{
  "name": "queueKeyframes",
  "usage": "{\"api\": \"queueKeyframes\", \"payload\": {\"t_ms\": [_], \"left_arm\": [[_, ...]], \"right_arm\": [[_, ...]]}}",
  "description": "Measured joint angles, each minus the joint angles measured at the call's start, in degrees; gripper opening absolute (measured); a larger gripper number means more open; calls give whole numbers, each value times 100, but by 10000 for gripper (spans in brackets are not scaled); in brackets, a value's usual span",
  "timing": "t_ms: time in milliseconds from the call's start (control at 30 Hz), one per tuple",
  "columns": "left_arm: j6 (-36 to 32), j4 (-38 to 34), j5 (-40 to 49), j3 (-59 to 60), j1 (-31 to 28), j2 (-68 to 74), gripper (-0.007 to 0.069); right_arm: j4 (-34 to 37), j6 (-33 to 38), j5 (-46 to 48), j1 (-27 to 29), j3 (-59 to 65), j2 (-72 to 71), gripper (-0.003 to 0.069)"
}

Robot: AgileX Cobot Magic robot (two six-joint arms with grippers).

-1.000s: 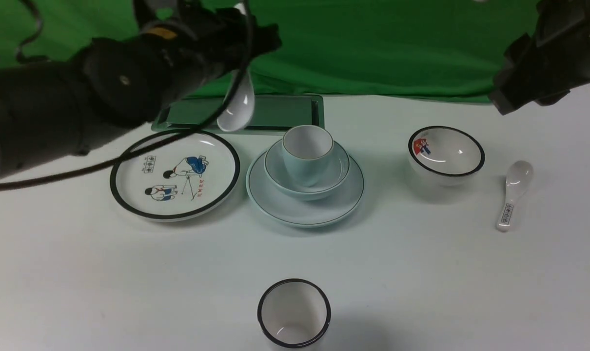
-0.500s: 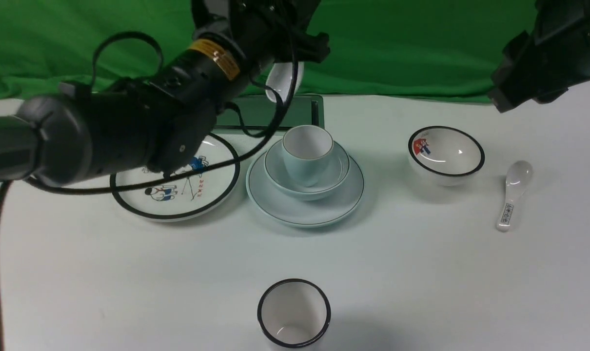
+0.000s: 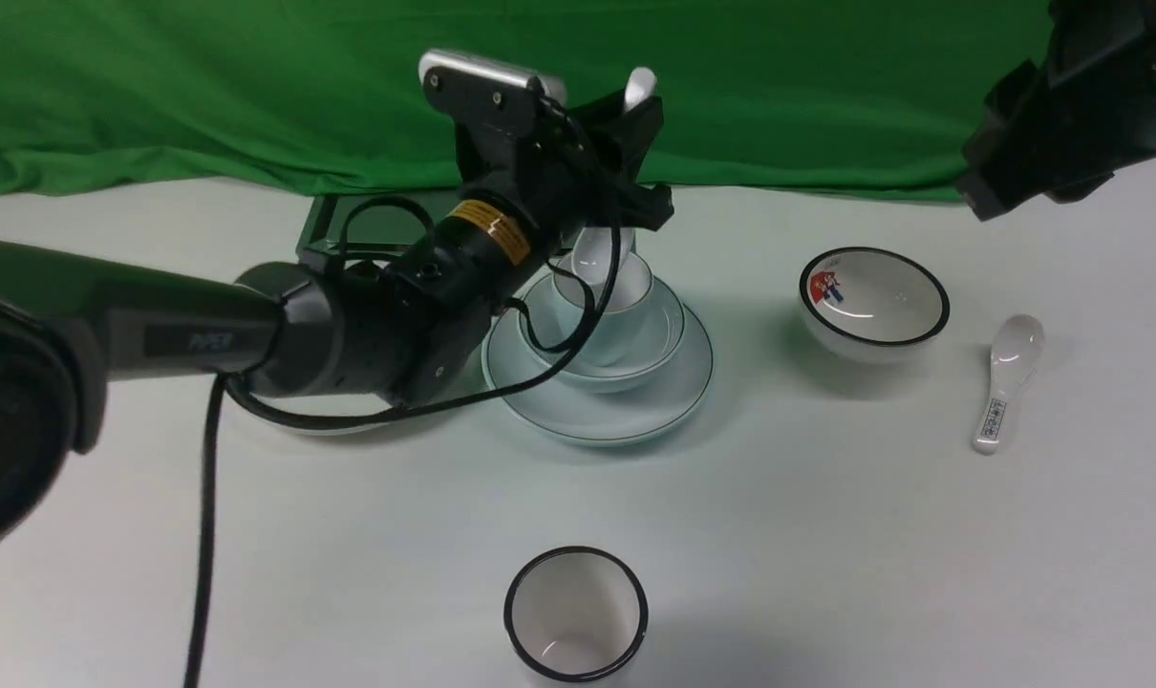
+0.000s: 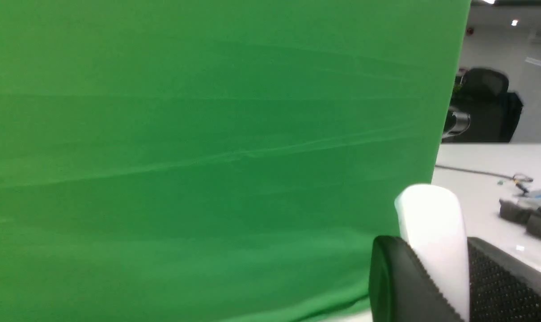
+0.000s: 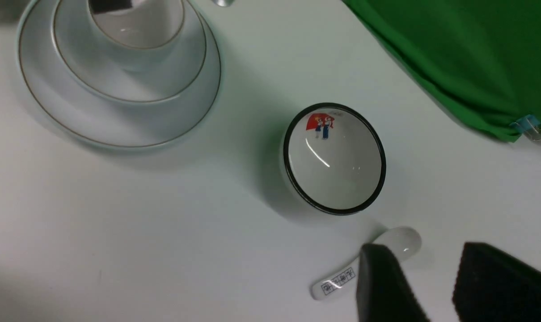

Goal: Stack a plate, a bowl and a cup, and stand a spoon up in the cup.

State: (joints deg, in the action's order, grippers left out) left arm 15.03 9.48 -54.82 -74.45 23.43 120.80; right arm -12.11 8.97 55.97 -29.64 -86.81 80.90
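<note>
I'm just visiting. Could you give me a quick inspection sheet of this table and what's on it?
Surface: white table, no spills seen.
Job's things: cup in bowl on plate; spoon held upright, scoop at the cup's mouth.
Clutter: black-rimmed bowl, printed spoon, black-rimmed cup, green tray partly hidden.
Grippers: left gripper, jaws shut on spoon; right gripper, jaws open, empty.
Cables: black cable hangs from left arm, crossing before the stack.
Surroundings: green cloth; office chair.
</note>
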Motion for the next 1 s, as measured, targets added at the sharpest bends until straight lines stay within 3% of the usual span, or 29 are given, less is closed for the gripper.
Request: {"api": "queueKeyframes", "payload": {"t_ms": [433,600,733,767,800,833,867,933,1000], "left_arm": [[607,579,200,-348,-211,522,141],[743,758,248,-348,-236,476,248],[1303,1548,775,-348,-321,33,338],[1728,1994,1095,-348,-361,-224,358],[2899,3096,1789,-348,-411,-759,378],[3060,3096,1889,-348,-411,-835,378],[4475,4665,2721,-348,-418,-1489,375],[6425,6833,3390,-290,-418,-2432,340],[7394,7753,3438,-232,-462,-2860,300]], "right_arm": [[0,123,-34,0,0,0,277],[0,123,-35,0,0,0,277],[0,123,-23,0,0,0,277],[0,123,-23,0,0,0,277],[0,123,-11,0,0,0,277],[0,123,-11,0,0,0,277],[0,118,43,0,0,0,277],[0,71,136,0,0,-4,277],[0,23,168,0,2,-26,277]]}}
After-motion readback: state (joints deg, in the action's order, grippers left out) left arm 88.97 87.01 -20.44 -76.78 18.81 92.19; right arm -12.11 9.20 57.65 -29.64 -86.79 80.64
